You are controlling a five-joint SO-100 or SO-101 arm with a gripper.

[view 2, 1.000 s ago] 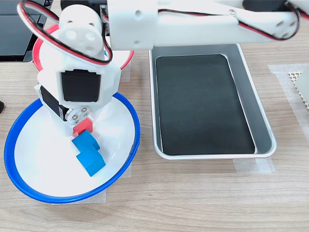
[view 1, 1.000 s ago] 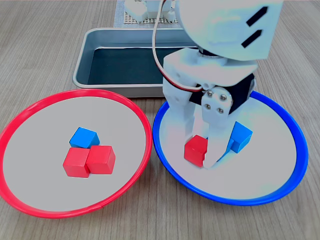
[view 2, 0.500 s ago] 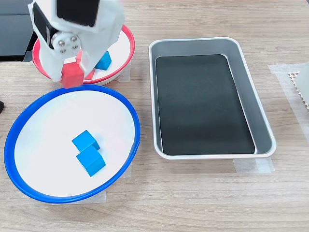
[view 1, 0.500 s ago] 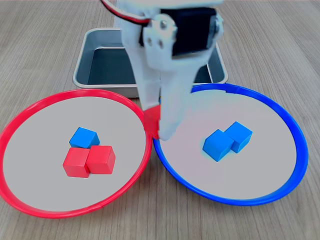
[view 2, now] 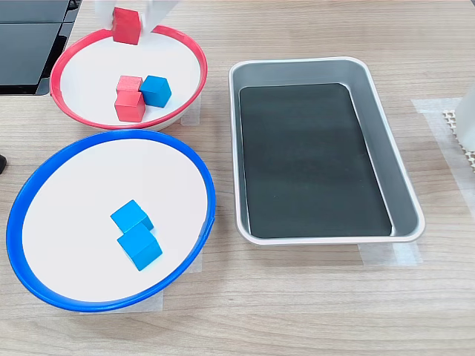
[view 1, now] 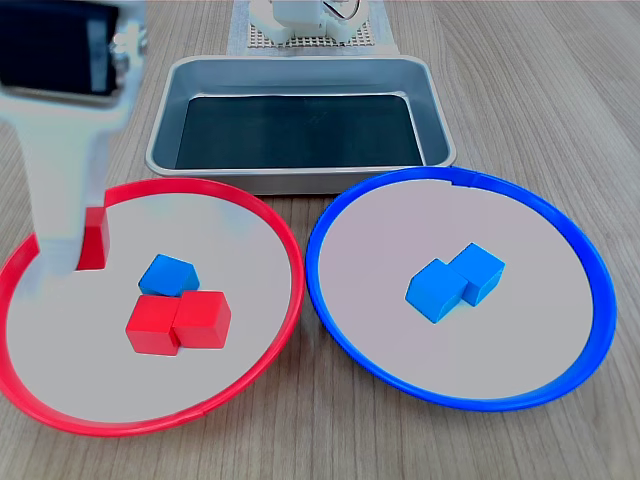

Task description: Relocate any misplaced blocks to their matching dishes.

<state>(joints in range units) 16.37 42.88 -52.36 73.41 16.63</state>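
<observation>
Pincer grips a red cube over the red-rimmed dish. One blue cube lies inside it.

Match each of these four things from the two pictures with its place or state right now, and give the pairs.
Things:
1. red cube in the pincer
2. lone blue cube
3. pair of blue cubes
4. metal tray

Places or states:
A. in the blue-rimmed dish
B. holds no cubes
C. held over the red-rimmed dish
D. lying beside two red cubes

Pairs: 1-C, 2-D, 3-A, 4-B
</observation>
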